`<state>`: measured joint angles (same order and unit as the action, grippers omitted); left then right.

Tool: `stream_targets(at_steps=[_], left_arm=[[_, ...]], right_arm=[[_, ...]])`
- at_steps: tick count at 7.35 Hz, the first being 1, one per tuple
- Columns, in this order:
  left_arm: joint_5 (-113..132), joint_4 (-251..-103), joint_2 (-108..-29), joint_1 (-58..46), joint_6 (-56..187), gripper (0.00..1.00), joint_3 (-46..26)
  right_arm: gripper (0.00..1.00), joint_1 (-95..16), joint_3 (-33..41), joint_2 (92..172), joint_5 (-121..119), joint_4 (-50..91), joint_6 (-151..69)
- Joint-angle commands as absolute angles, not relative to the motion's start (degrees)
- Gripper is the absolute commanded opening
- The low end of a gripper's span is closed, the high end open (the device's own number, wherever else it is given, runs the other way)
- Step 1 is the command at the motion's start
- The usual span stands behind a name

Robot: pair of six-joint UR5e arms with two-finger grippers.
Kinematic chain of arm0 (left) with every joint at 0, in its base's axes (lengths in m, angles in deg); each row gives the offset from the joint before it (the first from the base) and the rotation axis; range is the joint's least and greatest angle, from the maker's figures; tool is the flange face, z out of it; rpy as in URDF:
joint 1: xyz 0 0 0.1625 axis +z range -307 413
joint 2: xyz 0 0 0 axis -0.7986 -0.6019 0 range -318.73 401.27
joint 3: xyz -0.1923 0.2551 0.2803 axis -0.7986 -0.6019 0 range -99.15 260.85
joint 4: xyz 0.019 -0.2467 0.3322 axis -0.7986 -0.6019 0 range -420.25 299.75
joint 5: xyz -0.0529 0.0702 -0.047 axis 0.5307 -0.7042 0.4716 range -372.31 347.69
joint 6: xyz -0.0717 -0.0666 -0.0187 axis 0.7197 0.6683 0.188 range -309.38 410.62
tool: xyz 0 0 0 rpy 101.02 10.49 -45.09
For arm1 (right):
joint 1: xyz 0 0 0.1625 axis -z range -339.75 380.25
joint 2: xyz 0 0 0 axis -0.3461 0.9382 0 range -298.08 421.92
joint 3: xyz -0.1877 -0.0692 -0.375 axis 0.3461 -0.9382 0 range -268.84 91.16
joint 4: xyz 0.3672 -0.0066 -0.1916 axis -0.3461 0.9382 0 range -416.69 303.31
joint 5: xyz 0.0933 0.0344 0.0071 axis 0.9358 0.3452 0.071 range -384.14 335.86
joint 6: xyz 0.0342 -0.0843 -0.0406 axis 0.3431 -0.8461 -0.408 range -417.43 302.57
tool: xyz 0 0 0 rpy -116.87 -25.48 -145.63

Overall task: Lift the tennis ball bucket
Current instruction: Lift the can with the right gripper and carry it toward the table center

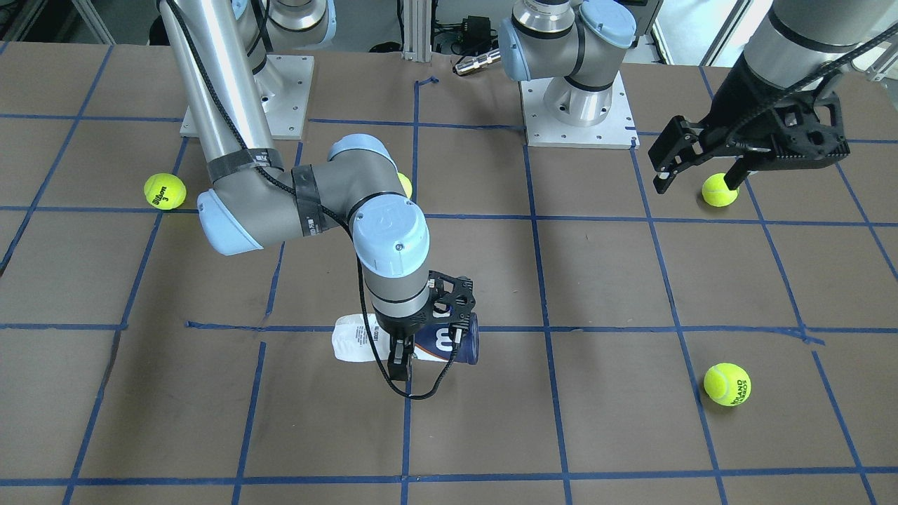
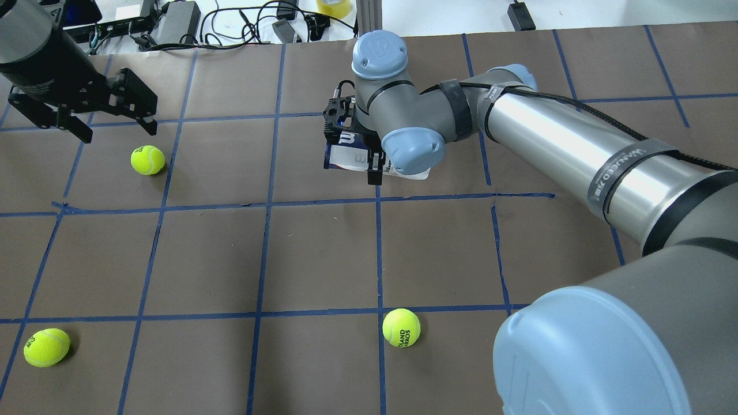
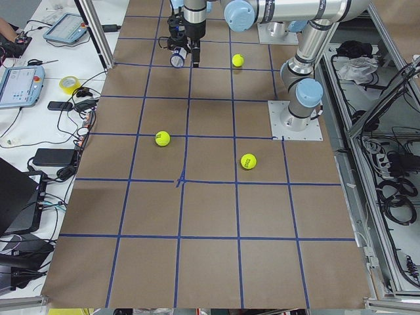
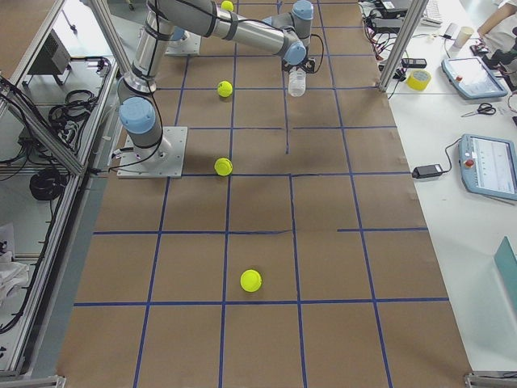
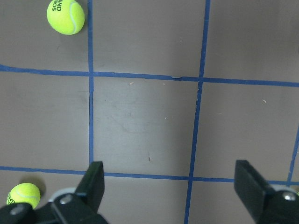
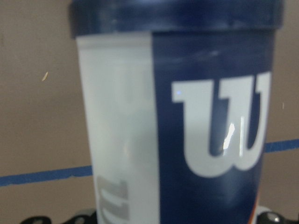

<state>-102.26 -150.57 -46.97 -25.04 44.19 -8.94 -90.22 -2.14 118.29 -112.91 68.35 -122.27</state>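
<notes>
The right gripper (image 1: 424, 344) holds the tennis ball bucket (image 1: 354, 340) up off the table; next, keep a firm hold

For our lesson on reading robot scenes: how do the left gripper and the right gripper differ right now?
The left gripper hangs open with nothing between its fingers; the right gripper has its fingers either side of the tennis ball bucket. The left gripper is high above the table; the right gripper has no ball close by. Both are black and two-fingered.
</notes>
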Motion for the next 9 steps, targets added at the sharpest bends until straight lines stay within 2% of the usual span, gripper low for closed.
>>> stream_targets(at_steps=[1,3,5,8,9], left_arm=[[-102.1,-150.2,-47.1,-24.6,44.1,1.00,-9.3],[-102.2,-150.2,-47.1,-24.7,44.1,1.00,-9.3],[-102.4,-150.3,-47.1,-24.6,44.1,1.00,-9.3],[-102.4,-150.3,-47.1,-24.6,44.1,1.00,-9.2],[-102.4,-150.3,-47.1,-24.6,44.1,1.00,-9.3]], right_arm=[[0.65,-92.8,-0.2,117.3,-113.8,71.7,-124.4],[0.66,-93.7,-0.1,116.2,-114.1,72.1,-124.3],[0.70,-93.7,-0.2,115.4,-114.7,72.1,-124.2],[0.71,-95.6,-0.7,115.4,-114.8,71.8,-122.8],[0.87,-95.8,-0.7,115.3,-114.8,71.8,-122.6]])
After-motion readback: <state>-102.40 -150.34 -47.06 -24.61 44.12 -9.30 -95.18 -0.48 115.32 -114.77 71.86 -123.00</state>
